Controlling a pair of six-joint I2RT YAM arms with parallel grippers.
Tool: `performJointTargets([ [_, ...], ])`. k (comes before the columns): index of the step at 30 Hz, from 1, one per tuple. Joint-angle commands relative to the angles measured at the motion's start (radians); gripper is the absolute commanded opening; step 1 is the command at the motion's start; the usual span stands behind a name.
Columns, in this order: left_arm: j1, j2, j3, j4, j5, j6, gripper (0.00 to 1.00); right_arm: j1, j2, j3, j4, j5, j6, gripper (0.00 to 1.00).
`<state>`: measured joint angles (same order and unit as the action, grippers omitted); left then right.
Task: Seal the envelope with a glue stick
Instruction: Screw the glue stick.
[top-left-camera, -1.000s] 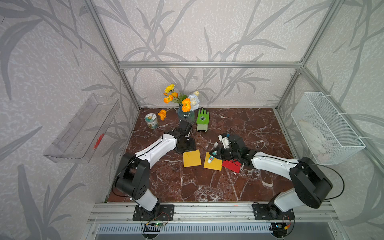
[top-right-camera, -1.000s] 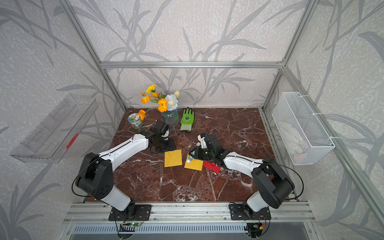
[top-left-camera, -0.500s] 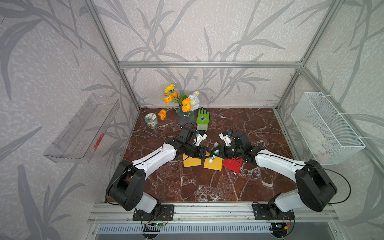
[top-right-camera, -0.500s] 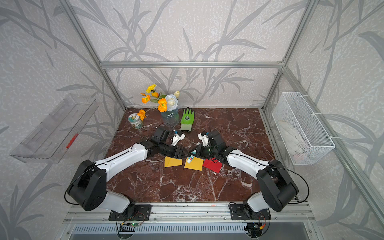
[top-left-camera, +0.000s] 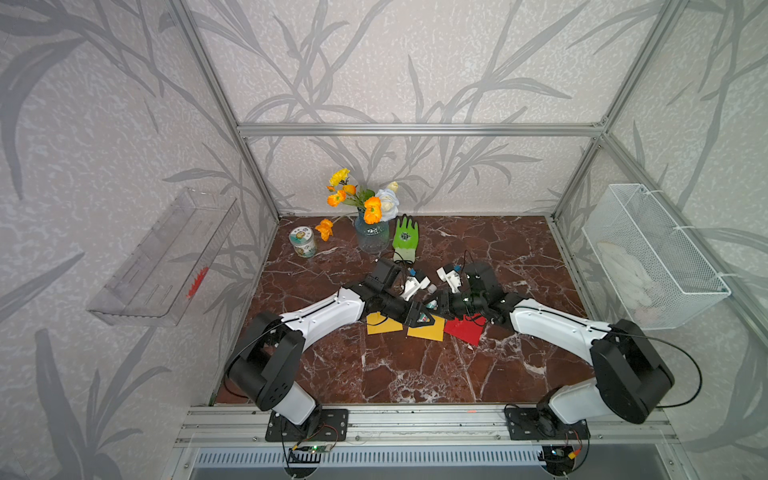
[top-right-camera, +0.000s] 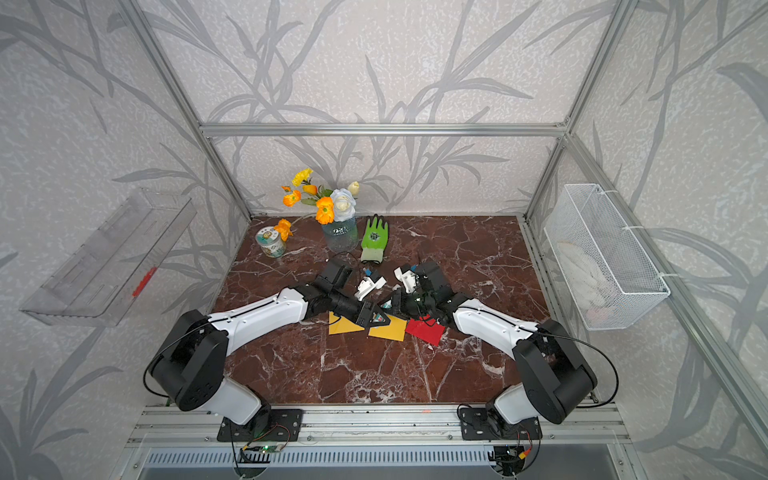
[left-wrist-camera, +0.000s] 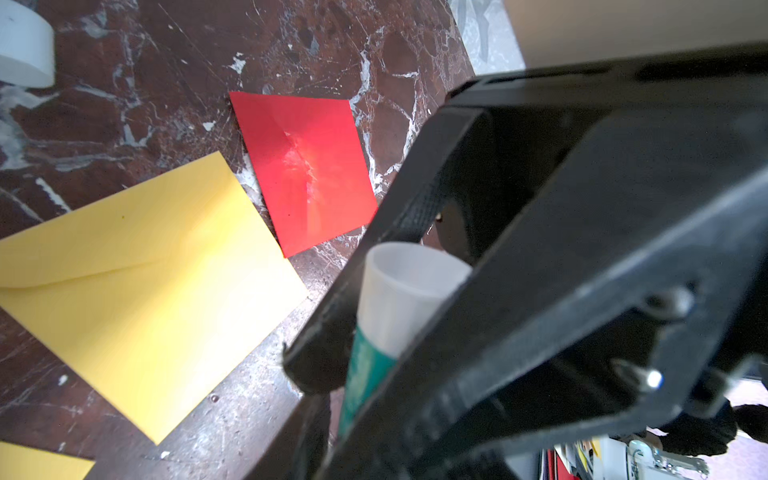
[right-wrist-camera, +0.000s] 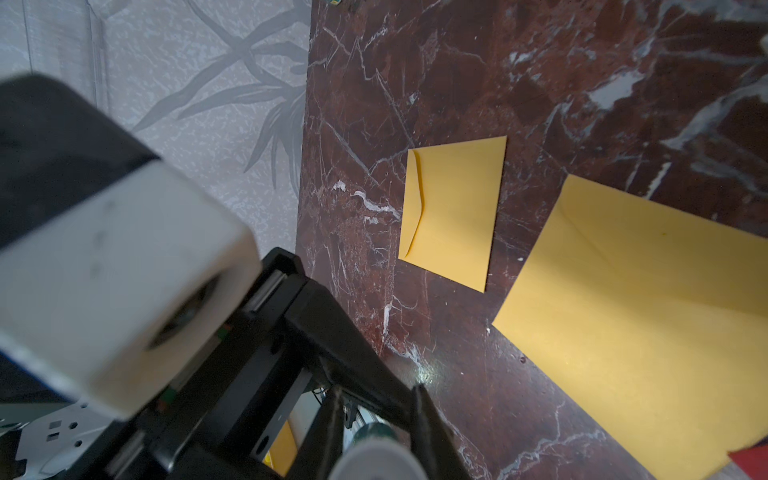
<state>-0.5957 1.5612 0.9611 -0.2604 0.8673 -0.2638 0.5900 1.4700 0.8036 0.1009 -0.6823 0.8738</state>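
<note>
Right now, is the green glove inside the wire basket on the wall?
No, the green glove lies flat on the table beside the flower vase, far from the wire basket.

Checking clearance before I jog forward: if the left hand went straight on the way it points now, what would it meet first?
The glue stick: its white cap lies between the fingers of the left hand. The right hand holding it probably comes next, though depth is unclear.
</note>
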Motion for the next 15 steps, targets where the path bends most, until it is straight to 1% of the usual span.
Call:
performJointTargets([
  [1,-0.004,-0.009,-0.012,-0.002,-0.013,0.007,0.31,-0.001,-0.041,0.018,0.013,-0.003,0.004,0.00],
  [3,-0.003,-0.019,-0.017,0.005,-0.029,-0.003,0.24,-0.001,-0.045,0.013,0.004,0.008,-0.004,0.00],
  [5,-0.001,-0.034,-0.026,0.022,-0.045,-0.020,0.13,-0.002,-0.051,0.003,0.002,0.028,-0.003,0.00],
  [6,-0.001,-0.039,-0.028,0.029,-0.052,-0.027,0.09,-0.002,-0.054,-0.003,0.004,0.037,-0.003,0.02],
  [7,0.000,-0.044,-0.033,0.042,-0.052,-0.034,0.06,-0.002,-0.057,-0.012,0.015,0.041,-0.004,0.13],
  [8,-0.001,-0.044,-0.037,0.056,-0.040,-0.040,0.04,-0.004,-0.061,-0.024,0.039,0.041,-0.001,0.34],
  [10,-0.001,-0.042,-0.043,0.070,-0.025,-0.048,0.02,-0.008,-0.079,-0.050,0.086,0.049,0.004,0.59],
  [11,-0.001,-0.040,-0.044,0.068,-0.022,-0.046,0.01,-0.018,-0.095,-0.060,0.092,0.058,-0.001,0.68],
  [12,-0.001,-0.040,-0.045,0.067,-0.018,-0.045,0.01,-0.028,-0.110,-0.068,0.094,0.065,-0.009,0.73],
  [13,-0.001,-0.042,-0.049,0.067,-0.013,-0.045,0.01,-0.041,-0.128,-0.075,0.097,0.069,-0.020,0.77],
  [15,-0.001,-0.050,-0.054,0.071,0.000,-0.042,0.00,-0.065,-0.158,-0.089,0.113,0.063,-0.039,0.79],
])
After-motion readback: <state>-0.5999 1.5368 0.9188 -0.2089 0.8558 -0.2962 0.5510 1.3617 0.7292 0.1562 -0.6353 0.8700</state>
